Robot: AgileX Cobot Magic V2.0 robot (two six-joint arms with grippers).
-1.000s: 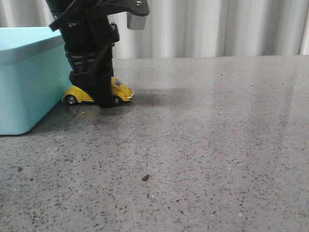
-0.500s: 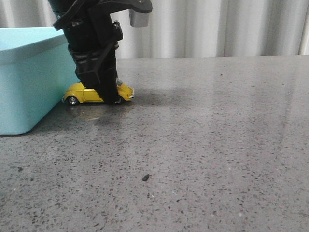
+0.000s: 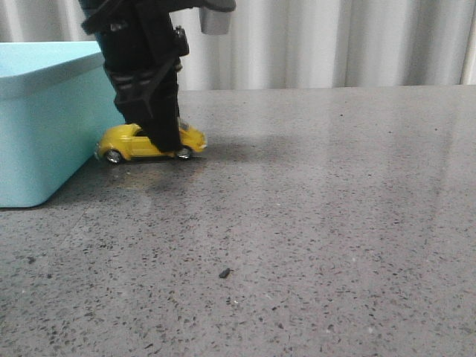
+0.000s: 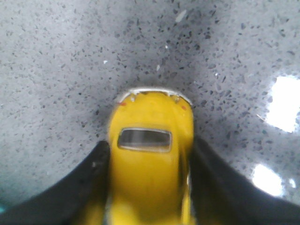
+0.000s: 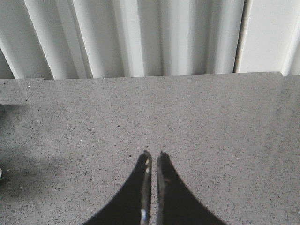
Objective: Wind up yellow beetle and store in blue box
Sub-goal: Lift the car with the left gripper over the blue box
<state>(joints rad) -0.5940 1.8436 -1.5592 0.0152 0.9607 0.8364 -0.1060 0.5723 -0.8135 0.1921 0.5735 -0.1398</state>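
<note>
Gripping the yellow beetle (image 3: 151, 140) on the counter (image 3: 312, 223) at ten o'clock, the left gripper (image 3: 162, 143) is seemingly working the wind-up drag, the lift into the blue box (image 3: 44, 119) behind awaiting, while the right gripper (image 5: 151, 161) is idling, jaws clenched empty.

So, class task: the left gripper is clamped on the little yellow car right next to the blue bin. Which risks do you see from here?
1. The left gripper holds the glossy, rounded yellow beetle only by its sides; it might slip out.
2. The beetle sits close beside the blue box, so a low lift could catch the wall or rim.
3. The right gripper is shut and holds nothing, so it offers no support.
</note>
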